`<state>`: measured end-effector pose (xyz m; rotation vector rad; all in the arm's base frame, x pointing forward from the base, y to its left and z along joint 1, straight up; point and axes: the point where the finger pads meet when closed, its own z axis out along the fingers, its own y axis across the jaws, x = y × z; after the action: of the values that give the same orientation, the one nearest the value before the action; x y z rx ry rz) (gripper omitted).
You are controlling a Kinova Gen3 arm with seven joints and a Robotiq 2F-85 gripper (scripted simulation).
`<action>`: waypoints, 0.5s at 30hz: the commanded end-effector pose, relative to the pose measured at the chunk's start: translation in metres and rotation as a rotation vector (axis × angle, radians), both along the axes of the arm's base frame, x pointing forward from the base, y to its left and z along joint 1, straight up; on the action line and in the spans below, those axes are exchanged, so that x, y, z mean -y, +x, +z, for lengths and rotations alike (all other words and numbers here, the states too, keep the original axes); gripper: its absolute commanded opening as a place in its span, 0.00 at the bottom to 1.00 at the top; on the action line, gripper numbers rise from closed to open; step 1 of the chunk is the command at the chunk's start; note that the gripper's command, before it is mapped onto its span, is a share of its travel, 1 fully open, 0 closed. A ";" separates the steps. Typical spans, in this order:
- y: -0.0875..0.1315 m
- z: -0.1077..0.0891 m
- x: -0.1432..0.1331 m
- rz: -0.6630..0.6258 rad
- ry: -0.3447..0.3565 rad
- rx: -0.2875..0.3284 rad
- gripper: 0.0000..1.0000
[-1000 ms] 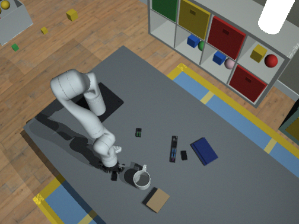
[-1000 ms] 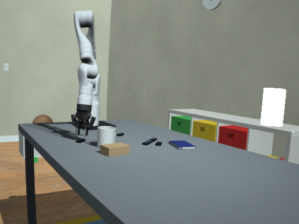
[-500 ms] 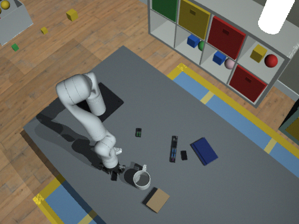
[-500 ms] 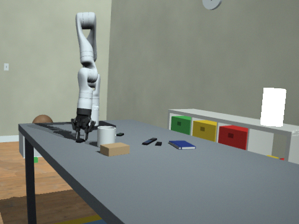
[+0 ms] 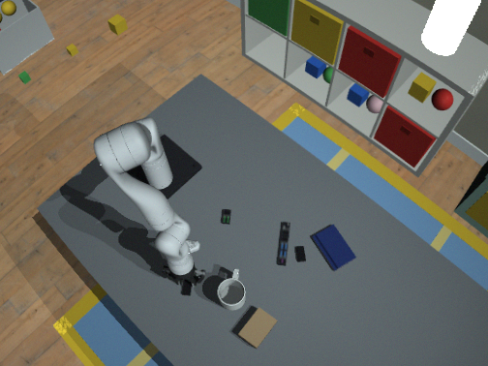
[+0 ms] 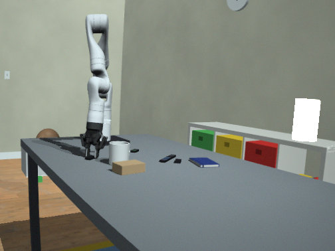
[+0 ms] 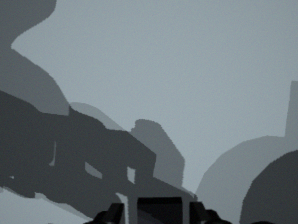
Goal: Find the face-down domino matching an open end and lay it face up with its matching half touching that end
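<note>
My gripper [image 5: 185, 280] [image 6: 92, 158] is part-spread, nothing pinched, over the domino [image 5: 186, 289] [image 6: 89, 158] near the table's [image 5: 339, 310] [image 6: 199, 206] left long edge (exterior view). Domino: prob. light, stiff, slick; grip by opposite long sides, low. Mug [image 5: 231, 293] [image 6: 119, 153] next to it: upright, no contents seen (exterior view hides its inside). Farther, toward the opp. edge: domino line [image 5: 284, 243] [image 6: 167, 158], flat.

The claw [image 5: 186, 282] [image 6: 92, 156] [image 7: 157, 215] sank closer to the desk [image 5: 368, 300] [image 6: 213, 199] [image 7: 165, 65], lowering its fingertips toward the face-down domino [image 5: 186, 289] [image 6: 89, 158] [image 7: 160, 211] beneath, while the arm's upper bend [image 5: 123, 145] [image 6: 97, 23] shifted.
</note>
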<state>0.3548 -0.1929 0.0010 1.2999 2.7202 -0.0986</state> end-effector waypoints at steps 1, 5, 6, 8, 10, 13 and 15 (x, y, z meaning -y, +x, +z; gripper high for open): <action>0.000 -0.001 -0.001 0.002 0.002 0.002 0.47; 0.000 -0.001 -0.001 0.002 0.002 0.002 0.29; 0.000 -0.001 -0.001 0.002 0.002 0.002 0.29; 0.000 -0.001 -0.001 0.002 0.002 0.002 0.29; 0.000 -0.001 -0.001 0.002 0.002 0.002 0.29; 0.000 -0.001 -0.001 0.002 0.002 0.002 0.29; 0.000 -0.001 -0.001 0.002 0.002 0.002 0.29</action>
<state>0.3550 -0.1928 0.0012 1.2989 2.7201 -0.0987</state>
